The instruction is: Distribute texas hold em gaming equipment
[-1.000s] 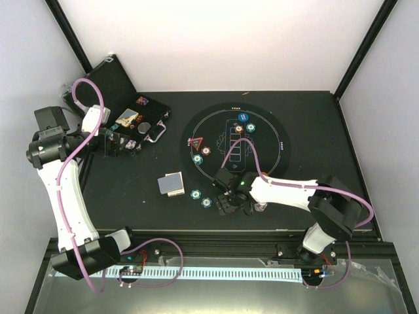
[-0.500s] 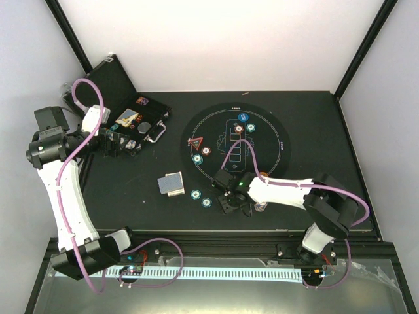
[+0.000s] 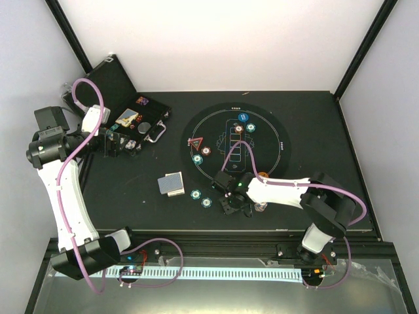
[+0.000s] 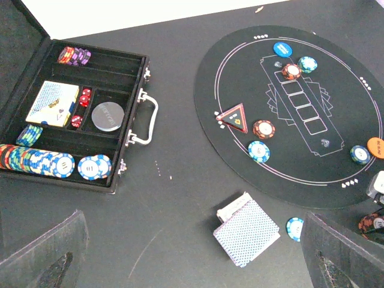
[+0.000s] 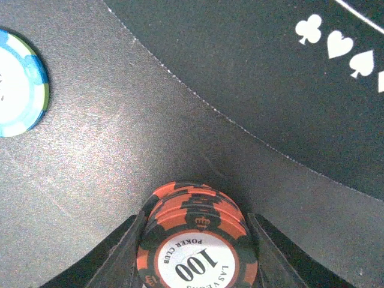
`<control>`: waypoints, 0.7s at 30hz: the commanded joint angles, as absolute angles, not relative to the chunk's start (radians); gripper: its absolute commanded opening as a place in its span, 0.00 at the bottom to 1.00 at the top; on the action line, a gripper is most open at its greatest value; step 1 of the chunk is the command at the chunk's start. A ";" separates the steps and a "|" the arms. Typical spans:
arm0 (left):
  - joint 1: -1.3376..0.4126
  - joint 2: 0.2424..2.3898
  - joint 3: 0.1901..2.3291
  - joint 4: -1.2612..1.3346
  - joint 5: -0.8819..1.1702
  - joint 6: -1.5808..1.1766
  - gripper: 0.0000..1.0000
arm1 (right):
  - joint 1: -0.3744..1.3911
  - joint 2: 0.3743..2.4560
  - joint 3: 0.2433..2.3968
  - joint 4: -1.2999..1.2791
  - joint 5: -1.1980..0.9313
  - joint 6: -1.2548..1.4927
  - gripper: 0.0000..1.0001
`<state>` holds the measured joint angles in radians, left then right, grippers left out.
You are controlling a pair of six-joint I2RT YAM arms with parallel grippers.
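1. My right claw (image 5: pixel 197 255) is clamped on a short stack of brown-red chips (image 5: pixel 198 237), one finger against each side. The top chip reads 100.
2. The stack sits low over bare table, just outside the near edge of the round mat (image 5: pixel 270 78). I judge I hold it here to set down one seat's share. I cannot tell whether it touches the table.
3. A teal chip (image 5: pixel 18 84) lies flat to the left, apart from the stack, likely for the same seat.
4. On the mat, a red triangle marker (image 4: pixel 234 115), a blue disc (image 4: pixel 282 48) and an orange disc (image 4: pixel 377 146) are spread out, well apart.
5. The deck of cards (image 4: pixel 247 233) lies on the table between the case (image 4: pixel 135 108) and the mat, undealt.
6. My left claw (image 3: pixel 122 145) hangs beside the open case, fingers wide apart and holding nothing, well placed to fetch more chips.
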<state>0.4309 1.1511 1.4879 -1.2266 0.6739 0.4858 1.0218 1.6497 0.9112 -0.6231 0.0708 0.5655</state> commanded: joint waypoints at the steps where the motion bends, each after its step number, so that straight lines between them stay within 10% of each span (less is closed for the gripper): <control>1: 0.437 1.143 1.519 -1.241 0.691 0.480 0.99 | 1.028 1.650 0.945 -0.646 0.101 0.566 0.44; 21: 0.437 1.149 1.512 -1.239 0.699 0.483 0.99 | 0.907 1.577 1.075 -0.800 0.208 0.489 0.37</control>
